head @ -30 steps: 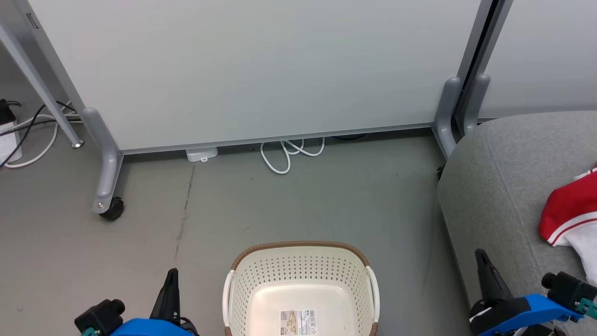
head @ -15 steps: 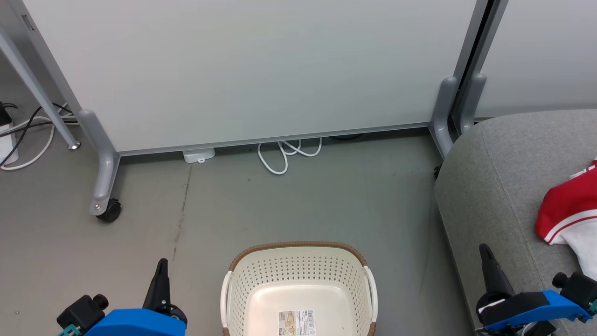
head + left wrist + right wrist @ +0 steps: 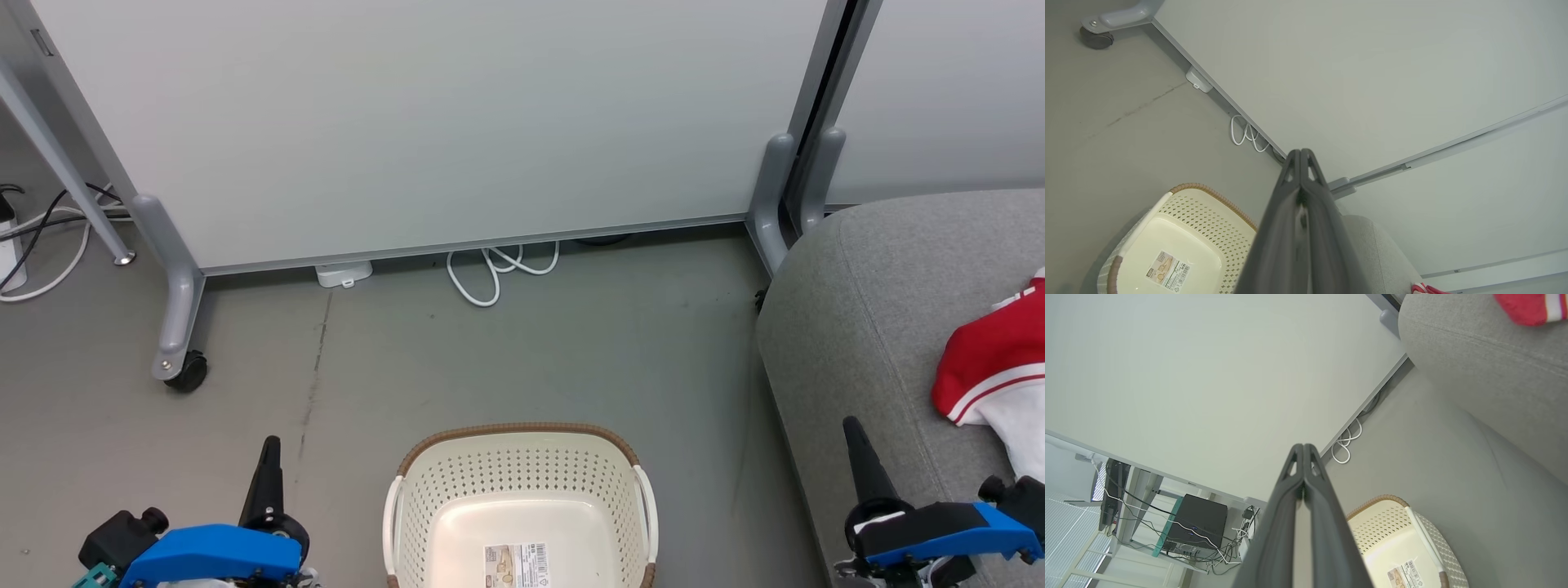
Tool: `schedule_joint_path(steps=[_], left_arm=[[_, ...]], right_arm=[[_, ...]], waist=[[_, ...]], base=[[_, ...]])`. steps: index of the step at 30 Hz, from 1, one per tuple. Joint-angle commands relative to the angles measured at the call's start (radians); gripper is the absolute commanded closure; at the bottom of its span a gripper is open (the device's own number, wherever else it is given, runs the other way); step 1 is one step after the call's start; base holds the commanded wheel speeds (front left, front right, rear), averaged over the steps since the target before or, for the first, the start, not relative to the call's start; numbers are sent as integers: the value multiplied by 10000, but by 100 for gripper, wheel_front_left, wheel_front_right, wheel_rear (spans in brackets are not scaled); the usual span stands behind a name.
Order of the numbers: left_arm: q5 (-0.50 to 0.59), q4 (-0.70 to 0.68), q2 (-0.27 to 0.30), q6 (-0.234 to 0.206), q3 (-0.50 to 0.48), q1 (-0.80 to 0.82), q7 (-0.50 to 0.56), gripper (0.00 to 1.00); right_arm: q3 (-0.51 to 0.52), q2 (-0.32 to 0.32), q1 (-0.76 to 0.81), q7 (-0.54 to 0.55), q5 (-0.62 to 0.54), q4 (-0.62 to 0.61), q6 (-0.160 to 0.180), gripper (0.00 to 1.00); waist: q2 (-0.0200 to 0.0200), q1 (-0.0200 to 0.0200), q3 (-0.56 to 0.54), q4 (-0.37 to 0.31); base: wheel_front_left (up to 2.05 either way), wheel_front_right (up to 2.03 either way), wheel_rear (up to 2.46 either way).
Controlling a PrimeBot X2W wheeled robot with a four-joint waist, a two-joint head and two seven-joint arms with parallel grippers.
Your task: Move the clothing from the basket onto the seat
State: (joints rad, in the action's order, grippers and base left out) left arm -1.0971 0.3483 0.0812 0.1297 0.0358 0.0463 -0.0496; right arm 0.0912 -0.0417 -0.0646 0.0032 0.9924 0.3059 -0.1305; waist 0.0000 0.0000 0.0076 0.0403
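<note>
**Operator:** When I look down from the head camera, where does the clothing lie?

**Spotter:** You see the clothing [image 3: 988, 367] on the seat [image 3: 865, 310] at the right edge. It is a red bundle with a white-striped hem along its lower side and white fabric below that. The frame cuts it off, so you cannot tell its long axis. The basket [image 3: 522, 427] stands upright on the floor [image 3: 571, 351] at bottom centre, mouth up, handles at left and right. A printed label [image 3: 517, 563] is stuck to its bare bottom, and its near end is cropped.

**Operator:** And the grippers?

**Spotter:** Your left gripper [image 3: 270, 445] sits left of the basket. Your right gripper [image 3: 851, 426] shows against the seat's left flank, near the clothing but apart from it. Both point toward the partition [image 3: 457, 122], jaws pressed together, holding nothing.

**Operator:** The left wrist view?

**Spotter:** There you see the jaws closed tip to tip, with nothing between them. The basket lies at lower left, slanted in that view. A sliver of red rests on the seat at the bottom edge.

**Operator:** The right wrist?

**Spotter:** You get another closed, empty pair. The basket sits at lower right and the seat spans the upper right. The red hem lies on the seat in the top corner. A white cable [image 3: 1345, 447] coils at the partition's foot.
</note>
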Motion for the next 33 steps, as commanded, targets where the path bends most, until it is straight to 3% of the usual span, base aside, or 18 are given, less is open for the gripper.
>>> schedule_joint_path(steps=[1,33], left_arm=[[-257,-174,-5,8,-135,281,76,100],[-2827,-640,-140,12,-837,494,880,100]], right_arm=[[31,-72,-273,57,330,-159,-3,100],[138,-97,-409,618,3394,-417,-3,100]], waist=[[0,0,-1,-8],[0,0,-21,-184]], base=[[0,0,0],[0,0,0]])
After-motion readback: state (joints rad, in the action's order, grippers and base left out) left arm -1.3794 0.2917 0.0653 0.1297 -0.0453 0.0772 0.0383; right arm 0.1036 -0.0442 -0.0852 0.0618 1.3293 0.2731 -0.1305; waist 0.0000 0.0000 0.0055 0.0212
